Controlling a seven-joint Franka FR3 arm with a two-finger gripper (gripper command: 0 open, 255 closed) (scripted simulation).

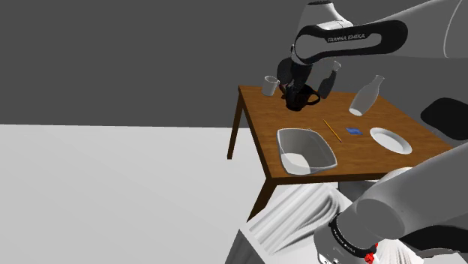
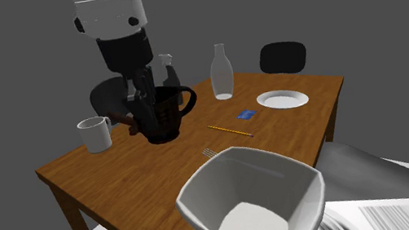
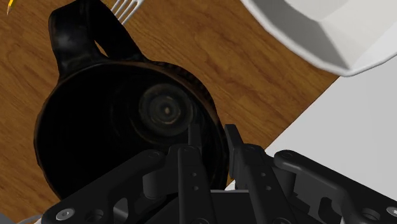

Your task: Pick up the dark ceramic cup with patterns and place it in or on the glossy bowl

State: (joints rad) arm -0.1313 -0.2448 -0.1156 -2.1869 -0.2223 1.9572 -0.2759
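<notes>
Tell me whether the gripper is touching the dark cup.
Touching. In the wrist view the gripper pinches the rim of the dark cup, one finger inside, one outside, with no gap.

- The cup (image 2: 166, 114) is rendered near-black; a faint brownish, finely ridged pattern is seen along its rim in the wrist view.
- The bowl (image 2: 273, 176) is shown in glossy white, shaded grey inside.
- The table (image 2: 121, 175) is drawn in warm brown with wood grain.
- The mug (image 2: 96, 133), the bottle (image 2: 222, 73) and the plate (image 2: 283, 99) are kept plain white.
- The pencil (image 2: 230, 130) is coloured yellow, and the small flat item (image 2: 246, 114) blue.
- The fork (image 2: 210, 151) is given a pale grey.
- The gripper (image 2: 143, 102) is all black; the arm (image 1: 427, 26) is white, with white lettering on a black band.
- The chair (image 2: 283, 56) is black.
</notes>
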